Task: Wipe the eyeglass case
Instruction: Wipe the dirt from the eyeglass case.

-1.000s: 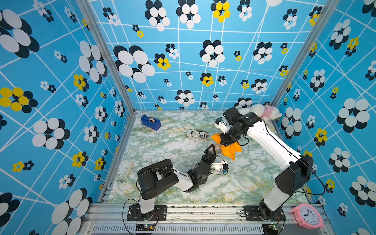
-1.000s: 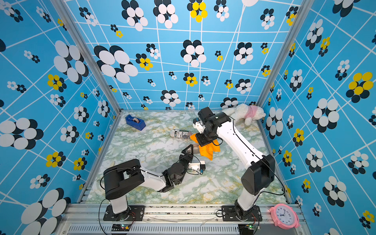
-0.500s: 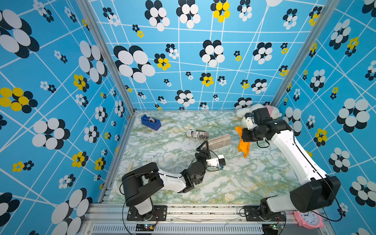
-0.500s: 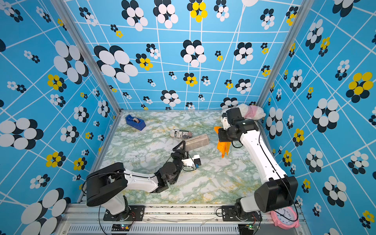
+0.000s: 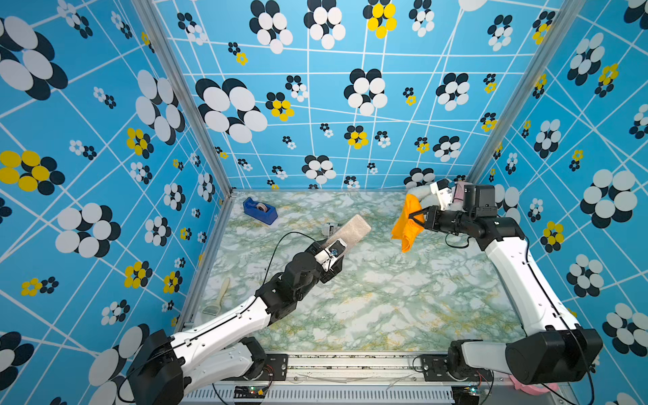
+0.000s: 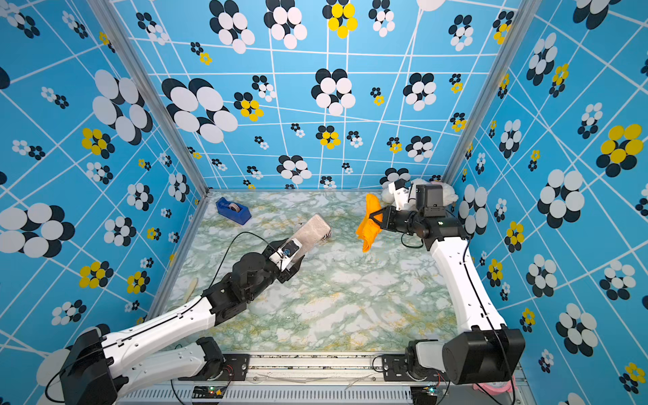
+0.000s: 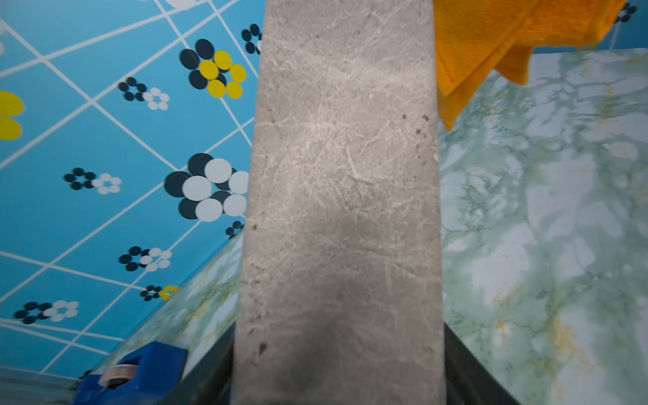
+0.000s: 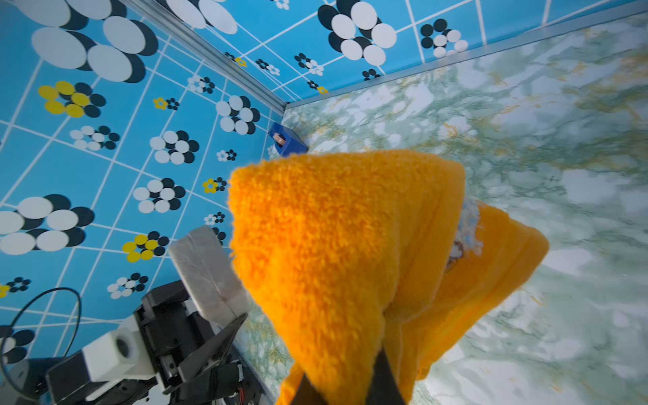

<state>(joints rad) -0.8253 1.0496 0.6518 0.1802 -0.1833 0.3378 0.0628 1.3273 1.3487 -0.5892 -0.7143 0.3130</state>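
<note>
A grey, stone-patterned eyeglass case [image 5: 354, 228] [image 6: 314, 228] is held tilted above the marble table, one end clamped in my left gripper [image 5: 337, 242] [image 6: 291, 246]. In the left wrist view the eyeglass case [image 7: 343, 175] fills the middle, and the left gripper [image 7: 338, 385] has a dark finger on either side of it. My right gripper [image 5: 415, 218] [image 6: 375, 217] is shut on an orange cloth [image 5: 405, 226] [image 6: 366, 229] that hangs to the right of the case, apart from it. The right wrist view shows the cloth [image 8: 333, 245] draped over the right gripper [image 8: 343, 385], with the case [image 8: 207, 273] beyond.
A blue tape dispenser [image 5: 260, 209] [image 6: 233, 209] stands at the back left. A white plush toy [image 5: 420, 193] lies in the back right corner behind my right arm. A small patterned item [image 5: 329, 228] sits under the case. A cream tool [image 5: 219, 298] lies by the left wall.
My right arm has swung back and to the right with the orange cloth, off the case. My left arm has stretched out and raised the case higher.
</note>
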